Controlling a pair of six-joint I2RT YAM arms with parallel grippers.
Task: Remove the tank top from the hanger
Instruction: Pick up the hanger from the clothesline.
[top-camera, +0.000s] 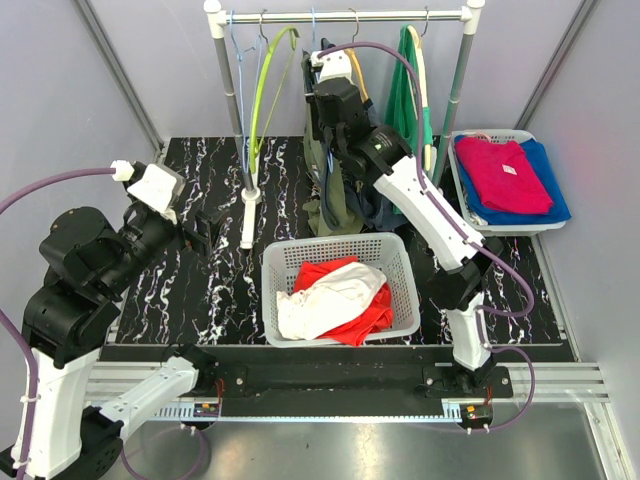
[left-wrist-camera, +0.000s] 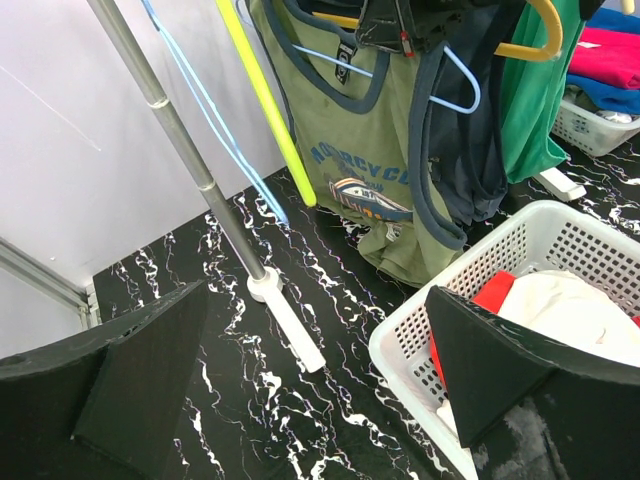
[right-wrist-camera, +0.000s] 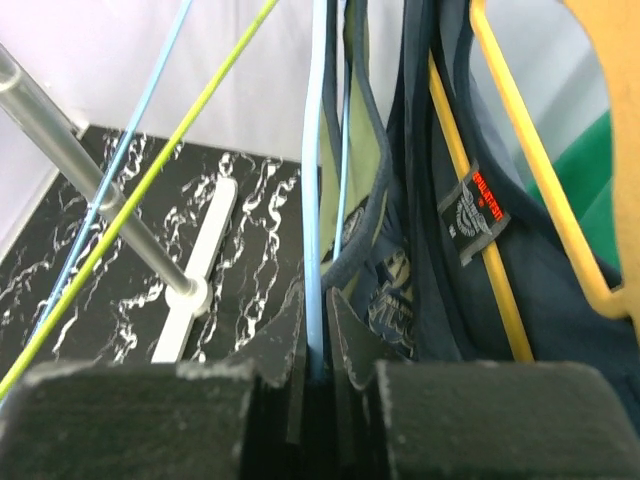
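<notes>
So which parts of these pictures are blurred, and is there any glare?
Top external: even light, sharp, only a dull sheen on the metal plate in front. Left wrist: the left gripper is dark and soft, the green tank top sharp. Right wrist: the right gripper, shut on the blue hanger, is blurred, and the orange hanger too.

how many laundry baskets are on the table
2. One basket sits front centre, holding red and white clothes; a second basket sits far right beside the rack, holding red and blue shirts. None looks hidden.
</notes>
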